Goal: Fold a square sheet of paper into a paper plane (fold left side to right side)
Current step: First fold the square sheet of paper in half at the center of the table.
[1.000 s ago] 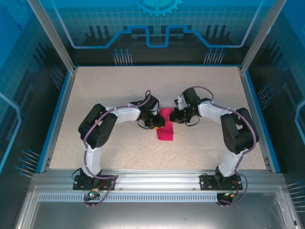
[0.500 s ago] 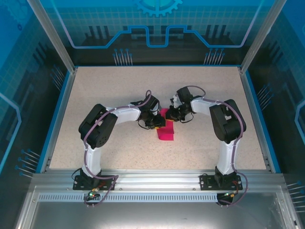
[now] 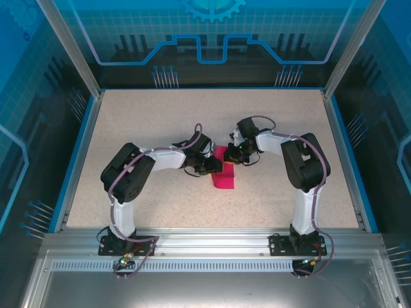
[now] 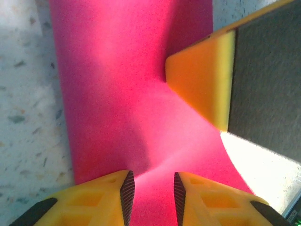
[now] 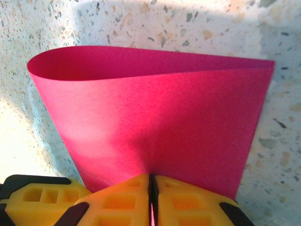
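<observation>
i can't read any words, numbers or brand marks from here; the back panel (image 3: 270, 38) carries just a gear emblem (image 3: 214, 8) and a line pattern.

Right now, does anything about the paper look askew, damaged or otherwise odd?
Nothing torn or spilled. The square sheet of paper is bent over into a rounded, uncreased loop gaping at one side, pressed down under the right gripper; that looks like mid-fold, not a fault.

Square sheet of paper (image 5: 155, 127): plain magenta-pink, unmarked. Doubled over on itself in a loose, rounded, uncreased bend. Lies near the middle of the speckled counter (image 3: 160, 128).
</observation>
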Robot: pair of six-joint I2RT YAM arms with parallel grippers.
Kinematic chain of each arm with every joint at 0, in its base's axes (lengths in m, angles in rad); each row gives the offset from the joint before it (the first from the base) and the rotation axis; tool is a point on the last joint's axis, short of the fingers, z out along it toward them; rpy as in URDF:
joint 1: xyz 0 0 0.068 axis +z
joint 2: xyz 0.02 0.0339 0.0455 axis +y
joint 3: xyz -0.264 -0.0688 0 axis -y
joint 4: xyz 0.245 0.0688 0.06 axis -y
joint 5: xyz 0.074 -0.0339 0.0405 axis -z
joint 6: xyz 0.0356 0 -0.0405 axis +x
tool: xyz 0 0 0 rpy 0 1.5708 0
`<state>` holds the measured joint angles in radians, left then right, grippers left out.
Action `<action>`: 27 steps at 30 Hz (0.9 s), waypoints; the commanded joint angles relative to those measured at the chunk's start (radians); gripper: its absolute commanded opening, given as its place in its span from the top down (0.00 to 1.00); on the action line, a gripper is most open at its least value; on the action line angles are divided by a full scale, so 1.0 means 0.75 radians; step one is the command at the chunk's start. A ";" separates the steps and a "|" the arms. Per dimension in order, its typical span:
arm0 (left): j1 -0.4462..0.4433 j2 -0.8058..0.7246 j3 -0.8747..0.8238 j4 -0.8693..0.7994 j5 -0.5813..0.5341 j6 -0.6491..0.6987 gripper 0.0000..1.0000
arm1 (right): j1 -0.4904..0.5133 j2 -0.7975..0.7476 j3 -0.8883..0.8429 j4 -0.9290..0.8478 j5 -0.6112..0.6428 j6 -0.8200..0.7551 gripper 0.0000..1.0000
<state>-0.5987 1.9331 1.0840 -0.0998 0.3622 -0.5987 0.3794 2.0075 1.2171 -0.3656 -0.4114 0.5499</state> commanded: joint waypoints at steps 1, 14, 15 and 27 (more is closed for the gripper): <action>-0.020 -0.048 -0.137 -0.111 0.053 0.025 0.66 | -0.005 0.075 -0.061 -0.114 0.170 0.007 0.89; 0.023 -0.324 -0.311 0.016 0.123 0.012 0.64 | -0.001 0.068 -0.076 -0.098 0.139 0.015 0.89; 0.035 -0.333 -0.304 0.021 0.124 0.009 0.64 | -0.001 0.068 -0.077 -0.097 0.139 0.016 0.89; 0.032 -0.090 -0.068 0.127 0.231 -0.003 0.65 | 0.006 0.064 -0.074 -0.099 0.133 0.020 0.89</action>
<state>-0.5652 1.8065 0.9993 -0.0189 0.4835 -0.6003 0.3790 2.0071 1.2106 -0.3550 -0.4164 0.5549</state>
